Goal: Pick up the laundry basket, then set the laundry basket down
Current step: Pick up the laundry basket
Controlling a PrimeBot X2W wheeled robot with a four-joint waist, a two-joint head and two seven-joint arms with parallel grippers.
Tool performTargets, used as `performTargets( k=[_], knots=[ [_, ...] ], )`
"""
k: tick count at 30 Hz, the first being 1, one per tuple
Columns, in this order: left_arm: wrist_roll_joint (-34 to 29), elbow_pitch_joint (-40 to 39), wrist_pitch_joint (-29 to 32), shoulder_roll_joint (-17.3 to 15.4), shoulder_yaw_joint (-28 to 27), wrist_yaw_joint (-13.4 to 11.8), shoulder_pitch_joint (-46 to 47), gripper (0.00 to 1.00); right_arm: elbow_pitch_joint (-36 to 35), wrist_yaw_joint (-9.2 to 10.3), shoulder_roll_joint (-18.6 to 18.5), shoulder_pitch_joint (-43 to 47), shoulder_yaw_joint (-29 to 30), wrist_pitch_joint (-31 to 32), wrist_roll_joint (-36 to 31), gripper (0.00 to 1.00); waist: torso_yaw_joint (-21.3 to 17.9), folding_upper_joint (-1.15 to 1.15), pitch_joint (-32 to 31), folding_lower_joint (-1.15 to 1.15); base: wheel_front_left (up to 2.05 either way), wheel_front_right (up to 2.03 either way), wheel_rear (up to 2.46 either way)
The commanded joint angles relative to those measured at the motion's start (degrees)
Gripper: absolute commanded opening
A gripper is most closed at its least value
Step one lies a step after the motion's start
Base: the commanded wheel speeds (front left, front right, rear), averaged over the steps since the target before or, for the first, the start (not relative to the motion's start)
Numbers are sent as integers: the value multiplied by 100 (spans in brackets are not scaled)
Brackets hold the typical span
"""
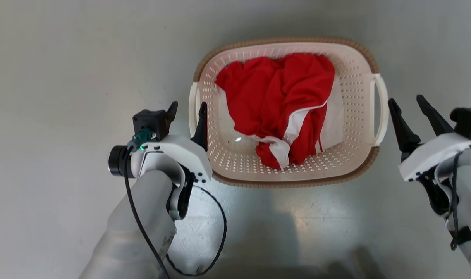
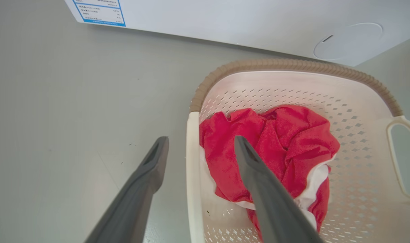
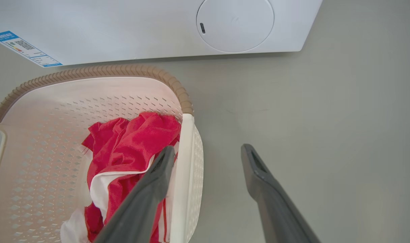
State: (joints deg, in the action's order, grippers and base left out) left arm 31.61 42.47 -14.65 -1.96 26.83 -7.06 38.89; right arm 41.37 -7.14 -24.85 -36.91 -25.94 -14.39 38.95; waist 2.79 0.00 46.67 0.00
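Straddling left handle [image 1: 191, 116] of laundry basket [image 1: 282, 40] with left gripper [image 1: 189, 106], fingers spread wide.
Holding right gripper [image 1: 405, 99] spread too, just right of right handle [image 1: 382, 112].

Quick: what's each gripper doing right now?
Left gripper: open, straddling the white loop handle of the cream perforated plastic laundry basket, not gripping.
Right gripper: open, holding nothing.

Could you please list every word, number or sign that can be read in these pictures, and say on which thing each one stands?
Blue-bordered white sticker on the white appliance panel: small print and a square code, too small and blurred to read.
Cream perforated plastic laundry basket: no text visible.
Red-and-white garment: no text visible.
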Motion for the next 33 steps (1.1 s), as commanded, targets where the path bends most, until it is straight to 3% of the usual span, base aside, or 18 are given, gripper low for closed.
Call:
performTargets(
  k=[1, 16, 33],
  knots=[
    [119, 48, -35, -92, -24, -18, 87, 100, 64, -35, -70, 76, -238, -61, 94, 100, 21, 0, 184, 0, 0, 0, 0],
    [1230, 797, -35, -92, 876, 44, 796, 100, 654, -35, -143, -662, -1209, -61, 580, 100, 173, 0, 722, 0, 0, 0, 0],
    [1871, 1069, -35, -92, 1489, 45, 1196, 100, 646, -35, -219, -887, -1447, -61, 801, 100, 171, 0, 870, 0, 0, 0, 0]
  ],
)
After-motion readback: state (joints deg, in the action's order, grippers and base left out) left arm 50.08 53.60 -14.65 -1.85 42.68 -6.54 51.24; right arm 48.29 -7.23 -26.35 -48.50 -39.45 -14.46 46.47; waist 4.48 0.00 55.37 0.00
